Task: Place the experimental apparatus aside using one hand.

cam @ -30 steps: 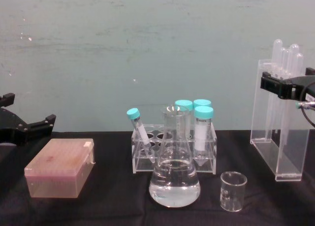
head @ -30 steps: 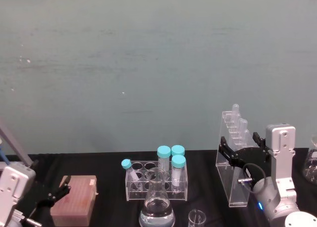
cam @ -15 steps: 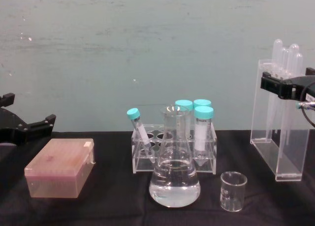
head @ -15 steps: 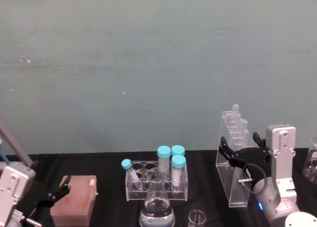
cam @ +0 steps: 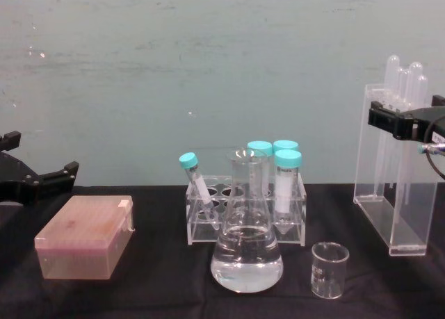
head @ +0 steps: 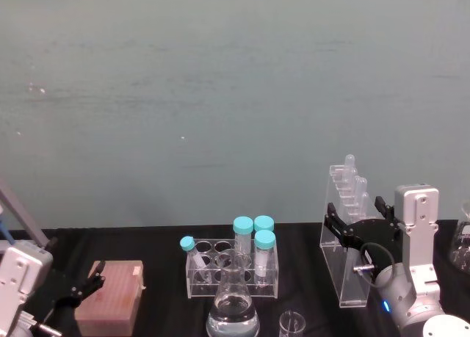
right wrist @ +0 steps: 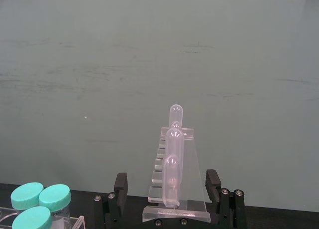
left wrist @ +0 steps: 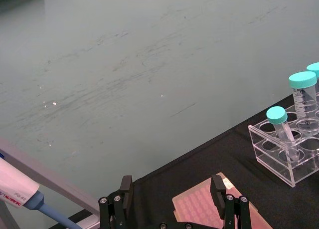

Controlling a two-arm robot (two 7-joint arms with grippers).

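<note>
Now | right gripper (right wrist: 167, 179) astride tall clear acrylic stand (head: 345, 278) | round-tipped glass tubes (right wrist: 175, 114)

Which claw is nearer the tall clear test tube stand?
Right. The right claw straddles the stand near its top; the left claw hangs far off by the pink box.

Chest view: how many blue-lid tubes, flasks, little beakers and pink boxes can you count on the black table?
Blue-lid tubes: 4
Flasks: 1
Little beakers: 1
Pink boxes: 1
Total: 7
</note>
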